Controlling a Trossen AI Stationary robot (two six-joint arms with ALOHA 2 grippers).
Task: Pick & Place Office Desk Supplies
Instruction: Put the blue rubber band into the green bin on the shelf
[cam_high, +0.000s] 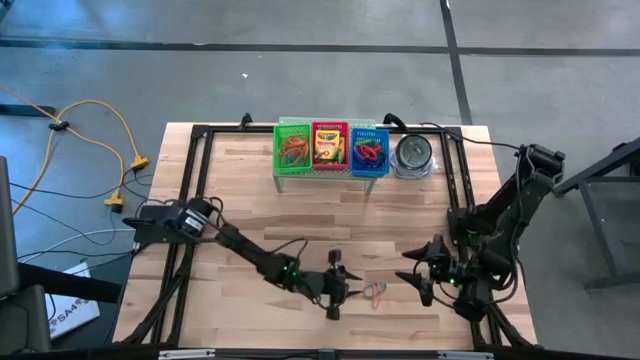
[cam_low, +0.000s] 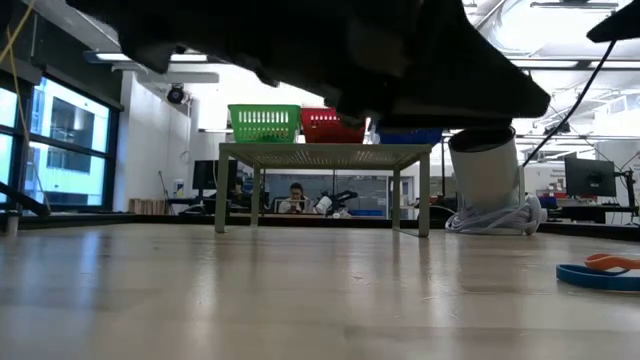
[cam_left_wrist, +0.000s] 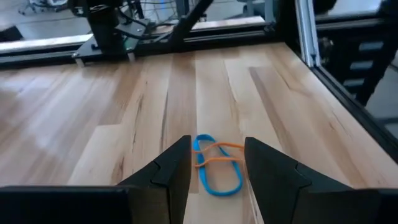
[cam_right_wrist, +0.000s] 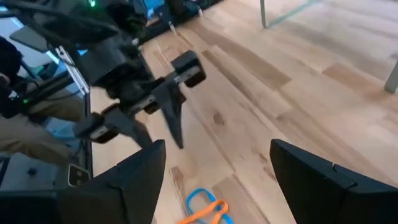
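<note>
High view shows most of the sorting done: the green basket (cam_high: 293, 148) and blue basket (cam_high: 369, 151) hold rubber-band loops, and the red basket (cam_high: 330, 147) holds crayon boxes (cam_high: 329, 142), all on a raised rack beside the round tin (cam_high: 413, 153). What is left, as far as I can make out, is a blue rubber band (cam_left_wrist: 214, 171) and an orange rubber band (cam_left_wrist: 213, 155), tangled together on the wooden table (cam_high: 240, 200). The left gripper (cam_left_wrist: 216, 168) hangs just short of them, jaws partly apart and empty. The right gripper (cam_right_wrist: 214, 165) waits nearby, jaws wide, holding nothing.
</note>
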